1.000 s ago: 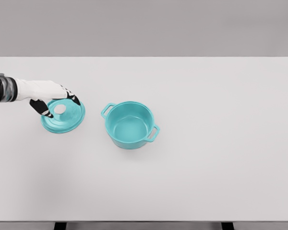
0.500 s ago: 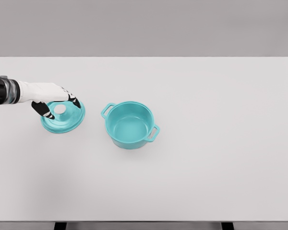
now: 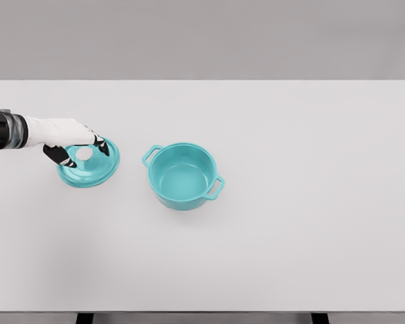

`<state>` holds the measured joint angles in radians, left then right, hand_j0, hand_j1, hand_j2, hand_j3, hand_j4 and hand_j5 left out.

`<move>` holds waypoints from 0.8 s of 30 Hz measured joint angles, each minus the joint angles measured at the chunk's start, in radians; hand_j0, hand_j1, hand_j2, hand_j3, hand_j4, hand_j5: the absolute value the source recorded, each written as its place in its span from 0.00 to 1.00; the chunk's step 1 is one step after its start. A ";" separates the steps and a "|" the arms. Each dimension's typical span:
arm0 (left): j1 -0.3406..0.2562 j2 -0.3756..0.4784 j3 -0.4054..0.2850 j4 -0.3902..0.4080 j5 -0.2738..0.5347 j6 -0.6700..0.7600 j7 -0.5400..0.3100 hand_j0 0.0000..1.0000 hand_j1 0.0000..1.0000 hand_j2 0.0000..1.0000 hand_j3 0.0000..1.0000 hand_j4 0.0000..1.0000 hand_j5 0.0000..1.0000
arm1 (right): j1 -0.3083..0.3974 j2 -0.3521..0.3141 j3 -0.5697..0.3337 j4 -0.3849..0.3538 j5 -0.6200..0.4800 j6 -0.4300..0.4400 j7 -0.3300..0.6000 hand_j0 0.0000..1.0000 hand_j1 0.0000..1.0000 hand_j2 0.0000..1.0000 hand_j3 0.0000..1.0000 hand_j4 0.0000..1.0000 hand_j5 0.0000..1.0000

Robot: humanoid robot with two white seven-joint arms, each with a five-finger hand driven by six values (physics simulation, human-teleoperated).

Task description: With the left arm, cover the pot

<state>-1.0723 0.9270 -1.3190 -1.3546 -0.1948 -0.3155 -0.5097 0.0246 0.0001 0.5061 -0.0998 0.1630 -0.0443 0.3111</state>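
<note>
Tabletop [image 3: 270,256], white and broad, is filling nearly the whole head view, its near edge running along the bottom of the picture and its far edge meeting a plain grey wall [image 3: 202,37].

Nearest of the objects, a teal pot [image 3: 183,175] is sitting upright a little left of the table's middle. It is standing open, its pale interior showing, and its two loop handles are pointing to the upper left and the lower right.

To the left of the pot, apart from it with a strip of bare table between them, a teal lid [image 3: 89,163] is lying flat on the table. A small white knob [image 3: 84,154] is showing at its centre.

The left hand [image 3: 71,138] is reaching in from the picture's left edge on a white forearm with a dark wrist band, and it is hanging over the far left part of the lid. Its black-tipped fingers [image 3: 104,146] are curving down on either side of the knob, the thumb on the near side and the others on the far side. The fingers are bracketing the knob rather than visibly pressing on it; whether they are actually touching it cannot be told from this view.
</note>
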 measured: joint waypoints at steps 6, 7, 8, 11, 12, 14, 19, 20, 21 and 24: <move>0.000 0.002 0.000 0.004 0.000 0.000 0.000 0.73 0.73 0.73 0.73 0.73 0.73 | 0.000 0.000 0.000 0.000 0.000 0.000 0.000 1.00 1.00 1.00 1.00 1.00 1.00; 0.008 0.002 0.000 0.004 -0.001 0.000 0.000 0.73 0.73 0.73 0.73 0.73 0.73 | 0.000 0.000 0.000 0.000 0.000 0.000 0.000 1.00 1.00 1.00 1.00 1.00 1.00; 0.011 0.002 0.000 0.004 -0.002 0.000 0.000 0.73 0.73 0.73 0.73 0.73 0.73 | 0.000 0.000 0.000 0.000 0.000 0.000 0.000 1.00 1.00 1.00 1.00 1.00 1.00; 0.011 -0.001 0.000 0.006 -0.009 0.001 0.000 0.73 0.73 0.73 0.73 0.73 0.73 | 0.000 0.000 0.000 0.000 0.000 0.000 0.000 1.00 1.00 1.00 1.00 1.00 1.00; 0.011 -0.002 0.000 0.008 -0.010 0.001 0.001 0.73 0.73 0.73 0.73 0.73 0.73 | 0.002 0.000 0.000 0.000 0.000 0.000 0.000 1.00 1.00 1.00 1.00 1.00 1.00; 0.011 -0.004 0.000 0.012 -0.012 0.003 0.003 0.73 0.73 0.73 0.73 0.73 0.73 | 0.000 0.000 0.000 0.000 0.000 0.000 0.000 1.00 1.00 1.00 1.00 1.00 1.00; 0.012 -0.011 0.001 0.015 -0.038 0.035 0.027 0.73 0.73 0.73 0.73 0.73 0.73 | 0.000 0.000 0.000 0.000 0.000 0.000 0.000 1.00 1.00 1.00 1.00 1.00 1.00; 0.012 -0.012 0.001 0.015 -0.043 0.041 0.033 0.73 0.73 0.73 0.73 0.73 0.73 | 0.000 0.000 0.000 0.000 0.000 0.000 0.000 1.00 1.00 1.00 1.00 1.00 1.00; 0.012 -0.013 0.001 0.015 -0.046 0.045 0.037 0.73 0.73 0.73 0.73 0.73 0.73 | 0.000 0.000 0.000 0.000 0.000 0.000 0.000 1.00 1.00 1.00 1.00 1.00 1.00; 0.012 -0.015 0.001 0.015 -0.052 0.050 0.044 0.73 0.73 0.73 0.73 0.73 0.73 | 0.000 0.000 0.000 0.000 0.000 0.000 0.000 1.00 1.00 1.00 1.00 1.00 1.00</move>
<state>-1.0600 0.9120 -1.3177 -1.3400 -0.2467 -0.2656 -0.4660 0.0245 0.0001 0.5060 -0.0998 0.1630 -0.0443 0.3111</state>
